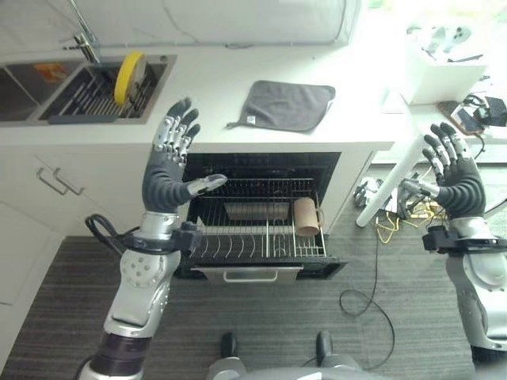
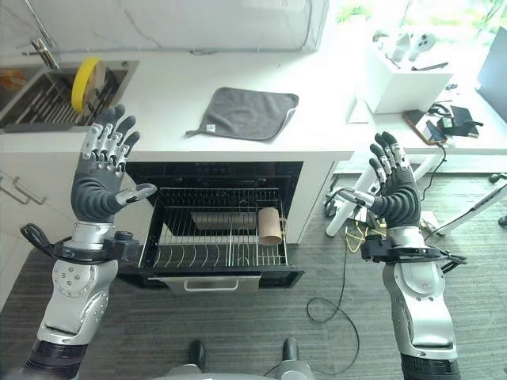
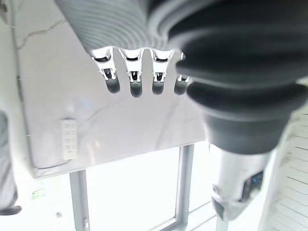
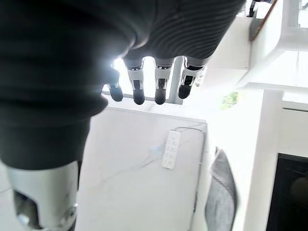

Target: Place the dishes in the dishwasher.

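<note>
A yellow plate (image 1: 129,77) stands on edge in the sink rack (image 1: 95,95) at the counter's left. Below the counter the dishwasher rack (image 1: 257,233) is pulled out, with a brown cup (image 1: 306,216) lying on its right side and a dark tray (image 1: 255,210) at its back. My left hand (image 1: 169,178) is raised, open, fingers spread, in front of the counter edge left of the rack. My right hand (image 1: 453,176) is raised and open too, far to the right of the dishwasher. Both hands are empty.
A grey cloth (image 1: 287,104) lies on the white counter (image 1: 230,79) above the dishwasher. A white box (image 1: 440,71) and dark items sit on a table at the right. White chair legs (image 1: 392,182) and cables on the floor lie right of the dishwasher.
</note>
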### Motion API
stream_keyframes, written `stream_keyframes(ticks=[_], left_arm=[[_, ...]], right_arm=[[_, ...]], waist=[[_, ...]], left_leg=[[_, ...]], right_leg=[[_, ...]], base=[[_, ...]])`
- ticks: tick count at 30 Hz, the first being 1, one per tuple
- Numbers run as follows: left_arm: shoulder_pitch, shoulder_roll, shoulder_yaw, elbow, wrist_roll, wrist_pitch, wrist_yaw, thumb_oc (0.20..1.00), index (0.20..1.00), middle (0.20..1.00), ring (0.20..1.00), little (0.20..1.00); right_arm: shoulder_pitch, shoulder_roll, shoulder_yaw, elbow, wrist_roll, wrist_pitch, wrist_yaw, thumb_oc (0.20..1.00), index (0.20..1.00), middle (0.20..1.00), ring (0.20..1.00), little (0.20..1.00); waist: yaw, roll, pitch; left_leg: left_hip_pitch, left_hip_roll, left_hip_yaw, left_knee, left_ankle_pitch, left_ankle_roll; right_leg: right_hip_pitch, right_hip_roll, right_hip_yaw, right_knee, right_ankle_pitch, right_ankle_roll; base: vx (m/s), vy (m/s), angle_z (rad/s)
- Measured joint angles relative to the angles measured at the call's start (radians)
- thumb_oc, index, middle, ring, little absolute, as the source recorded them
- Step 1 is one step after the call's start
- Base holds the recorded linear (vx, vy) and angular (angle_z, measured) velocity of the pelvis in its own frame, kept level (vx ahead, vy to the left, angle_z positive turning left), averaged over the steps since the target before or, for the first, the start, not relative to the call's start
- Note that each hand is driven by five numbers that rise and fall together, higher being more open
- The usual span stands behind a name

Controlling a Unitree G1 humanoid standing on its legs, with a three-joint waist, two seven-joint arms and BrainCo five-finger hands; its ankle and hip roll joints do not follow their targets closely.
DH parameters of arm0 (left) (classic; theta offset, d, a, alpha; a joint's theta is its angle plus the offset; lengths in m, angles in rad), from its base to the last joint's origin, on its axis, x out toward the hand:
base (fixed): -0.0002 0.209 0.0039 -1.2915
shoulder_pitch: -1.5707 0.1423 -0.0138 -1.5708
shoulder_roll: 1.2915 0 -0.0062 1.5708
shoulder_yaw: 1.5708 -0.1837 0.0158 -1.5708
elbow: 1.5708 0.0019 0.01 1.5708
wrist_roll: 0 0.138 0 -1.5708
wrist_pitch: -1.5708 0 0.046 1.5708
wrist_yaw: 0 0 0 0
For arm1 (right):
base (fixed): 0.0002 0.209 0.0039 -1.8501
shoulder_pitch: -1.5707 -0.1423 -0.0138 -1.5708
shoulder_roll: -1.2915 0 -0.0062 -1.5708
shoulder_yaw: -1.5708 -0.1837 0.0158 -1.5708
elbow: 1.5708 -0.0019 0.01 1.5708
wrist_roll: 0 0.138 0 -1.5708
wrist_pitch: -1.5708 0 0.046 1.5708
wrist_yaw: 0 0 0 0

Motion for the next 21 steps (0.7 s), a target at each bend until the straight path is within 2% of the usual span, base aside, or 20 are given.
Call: stream_keyframes(ticks=[3, 5, 7, 10, 12, 14, 16, 17, 18, 19, 20, 21], left_arm=[[0.054, -0.007, 0.008, 0.001, -0.009, -0.005, 0.001, 1.0, 1.0, 1.0, 1.0, 1.0], [0.066, -0.013, 0.036, 0.001, -0.026, -0.003, 0.0, 1.0, 1.0, 1.0, 1.0, 1.0], [0.062, -0.072, 0.031, 0.001, -0.027, 0.002, 0.045, 1.0, 1.0, 1.0, 1.0, 1.0], [0.063, -0.086, 0.038, 0.001, -0.028, 0.002, 0.048, 1.0, 1.0, 1.0, 1.0, 1.0], [0.066, -0.087, 0.039, 0.001, -0.042, 0.002, 0.045, 1.0, 1.0, 1.0, 1.0, 1.0], [0.067, -0.095, 0.04, 0.001, -0.048, 0.003, 0.033, 1.0, 1.0, 1.0, 1.0, 1.0], [0.076, -0.111, 0.041, 0.001, -0.048, 0.001, 0.031, 1.0, 1.0, 1.0, 1.0, 1.0], [0.066, -0.101, 0.044, 0.004, -0.047, -0.001, 0.035, 1.0, 1.0, 1.0, 1.0, 1.0], [0.051, -0.089, 0.045, 0.004, -0.048, -0.002, 0.038, 1.0, 1.0, 1.0, 1.0, 1.0], [0.047, -0.066, 0.046, 0.001, -0.048, -0.009, 0.042, 1.0, 1.0, 1.0, 1.0, 1.0], [0.029, -0.058, 0.048, 0.007, -0.047, -0.011, 0.051, 1.0, 1.0, 1.0, 1.0, 1.0], [0.008, -0.058, 0.044, 0.015, -0.044, -0.011, 0.057, 1.0, 1.0, 1.0, 1.0, 1.0]], right_arm=[[0.036, 0.0, 0.001, 0.0, 0.0, -0.006, 0.012, 1.0, 1.0, 1.0, 1.0, 1.0], [0.048, -0.003, 0.003, 0.001, 0.009, -0.009, 0.026, 1.0, 1.0, 1.0, 1.0, 1.0], [0.051, -0.02, 0.067, 0.002, 0.053, -0.009, 0.063, 1.0, 1.0, 1.0, 1.0, 1.0], [0.058, -0.032, 0.074, 0.0, 0.101, -0.009, 0.103, 1.0, 1.0, 1.0, 1.0, 1.0], [0.058, -0.057, 0.073, -0.001, 0.118, -0.009, 0.111, 1.0, 1.0, 1.0, 1.0, 1.0], [0.057, -0.089, 0.072, -0.004, 0.116, -0.009, 0.107, 1.0, 1.0, 1.0, 1.0, 1.0], [0.041, -0.102, 0.082, -0.004, 0.112, -0.008, 0.106, 1.0, 1.0, 1.0, 1.0, 1.0], [0.037, -0.104, 0.085, -0.004, 0.112, -0.007, 0.109, 1.0, 1.0, 1.0, 1.0, 1.0], [0.037, -0.106, 0.071, -0.005, 0.114, -0.005, 0.108, 1.0, 1.0, 1.0, 1.0, 1.0], [0.034, -0.107, 0.061, -0.026, 0.118, -0.005, 0.106, 1.0, 1.0, 1.0, 1.0, 1.0], [0.013, -0.11, 0.045, -0.057, 0.132, -0.006, 0.109, 1.0, 1.0, 1.0, 1.0, 1.0], [-0.031, -0.109, 0.032, -0.084, 0.136, -0.009, 0.108, 1.0, 1.0, 1.0, 1.0, 1.0]], waist=[[0.004, 0.009, -0.034], [0.01, 0.008, -0.032], [0.011, 0.009, -0.031], [0.014, 0.024, -0.024], [0.033, 0.037, -0.023], [0.039, 0.042, -0.021], [0.06, 0.04, -0.009], [0.059, 0.019, 0.002], [0.055, 0.002, 0.01], [0.033, -0.016, 0.013], [0.013, -0.024, 0.017], [-0.005, -0.022, 0.021]], left_leg=[[0.015, -0.003, -0.001, 0.0, 0.0, 0.001], [0.015, -0.011, -0.014, 0.006, 0.002, 0.005], [0.031, -0.011, -0.018, 0.007, 0.013, -0.001], [0.033, -0.01, -0.035, 0.006, 0.007, 0.008], [0.026, -0.011, -0.043, 0.007, 0.009, 0.011], [-0.022, -0.021, -0.087, 0.064, -0.005, 0.014], [-0.06, -0.038, -0.089, 0.141, -0.043, 0.026], [-0.06, -0.048, -0.069, 0.165, -0.073, 0.023], [-0.081, -0.044, -0.063, 0.247, -0.12, 0.05], [-0.091, -0.01, -0.083, 0.324, -0.167, 0.067], [-0.073, 0.016, -0.156, 0.331, -0.209, 0.049], [-0.031, 0.021, -0.16, 0.261, -0.24, 0.008]], right_leg=[[0.017, -0.008, -0.002, -0.006, -0.003, 0.005], [0.02, -0.001, 0.008, -0.006, -0.009, 0.013], [0.033, 0.001, 0.018, -0.006, -0.011, 0.016], [0.052, 0.002, 0.006, -0.007, -0.019, 0.025], [0.056, 0.004, 0.001, -0.006, -0.03, 0.012], [0.046, 0.002, 0.004, -0.007, -0.035, 0.009], [0.041, -0.016, 0.045, -0.006, -0.038, 0.007], [0.046, -0.052, 0.06, -0.007, -0.024, -0.007], [0.047, -0.073, 0.055, 0.0, -0.019, -0.001], [0.046, -0.094, 0.062, 0.0, -0.013, 0.009], [0.034, -0.118, 0.087, 0.0, -0.009, 0.024], [0.007, -0.147, 0.131, 0.0, -0.008, 0.027]], base=[[0.03, 0.03, 0.02], [-0.06, -0.015, -0.01], [-0.08, -0.036, -0.03], [-0.06, -0.007, 0.16], [-0.12, 0.102, 0.21], [-0.1, 0.256, 0.33], [-0.05, 0.462, 0.11], [-0.04, 0.69, -0.08], [-0.03, 0.718, -0.12], [-0.03, 0.755, -0.24], [-0.04, 0.845, -0.5], [-0.03, 0.945, -0.54]])
